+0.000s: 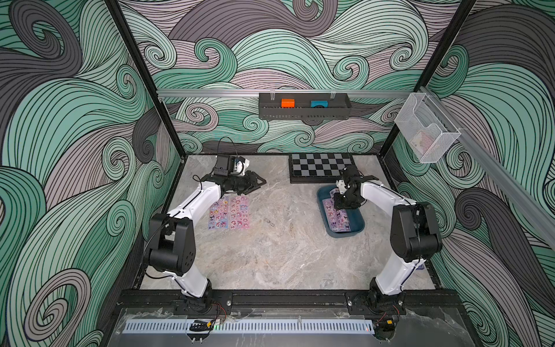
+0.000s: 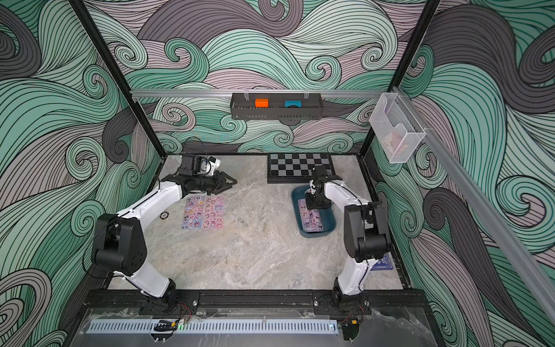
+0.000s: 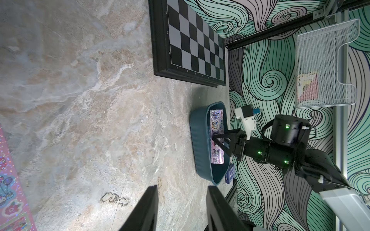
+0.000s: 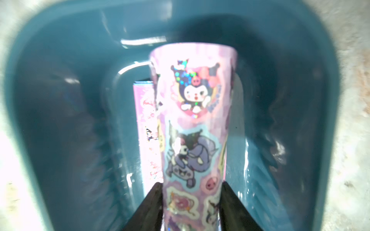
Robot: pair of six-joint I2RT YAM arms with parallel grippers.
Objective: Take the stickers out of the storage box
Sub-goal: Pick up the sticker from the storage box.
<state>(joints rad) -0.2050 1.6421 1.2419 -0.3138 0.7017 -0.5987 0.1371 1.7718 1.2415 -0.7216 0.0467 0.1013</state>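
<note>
Count 1st: 4 sticker sheets seen. 2 lie flat on the bench's left half, side by side w/ long edges about touching: loose purple sheet [image 1: 218, 212] and loose pink sheet [image 1: 239, 211], both just beside my L forearm. The other 2 are in the storage box [image 1: 357, 223]. That's 1 teal box, toward the bench's right edge, near the chessboard [image 1: 321, 166] at the far edge.

My R gripper [image 4: 191, 183] is down in that box. Its fingers are clamped across the width of the gripped purple sheet [image 4: 192, 120], which bows into an arch btwn them. The lower pink sheet [image 4: 145, 124] lies flat on the box floor, partly under it. My L gripper [image 3: 181, 188] hovers over bare bench toward the far edge, left of middle, fingers apart, nothing btwn.

Rest:
- 1 dark blue card pack [image 2: 382, 263] at the right edge by my R arm's base.
- 1 small round disc [image 2: 163, 214] by my L forearm.
- 1 black perforated tray [image 1: 304, 115] on the back-wall rail, holding 2 blocks: orange block [image 1: 287, 103] & blue block [image 1: 319, 104].
- 1 see-through bin [image 1: 426, 129] on the right-wall rail, w/ a card [image 3: 307, 88] inside.

Bench [image 1: 270, 255]: grey-beige marble look. Walls on 3 sides have a swirl pattern in teal, grey and mauve, w/ black corner posts and alu rails.
</note>
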